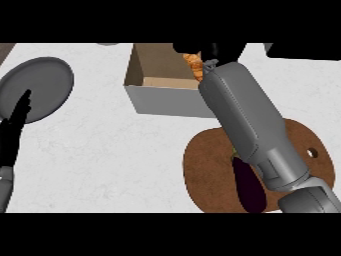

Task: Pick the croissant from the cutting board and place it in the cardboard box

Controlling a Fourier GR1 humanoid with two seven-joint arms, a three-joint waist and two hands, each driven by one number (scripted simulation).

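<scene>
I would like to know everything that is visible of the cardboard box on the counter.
The cardboard box is open at its top and stands upright on the white counter, beyond the round cutting board and right of the pan. Its inner walls and floor look tan; its outer front wall looks pale grey. The right hand, curled on the croissant, is above its right part, and the grey forearm hides that side. Whether the croissant touches the box I cannot tell.

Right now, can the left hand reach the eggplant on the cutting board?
Probably, though a long reach. The left hand rests open by the pan; bare counter lies between it and the eggplant, whose left side is uncovered. The right forearm crosses the cutting board close beside it.
</scene>
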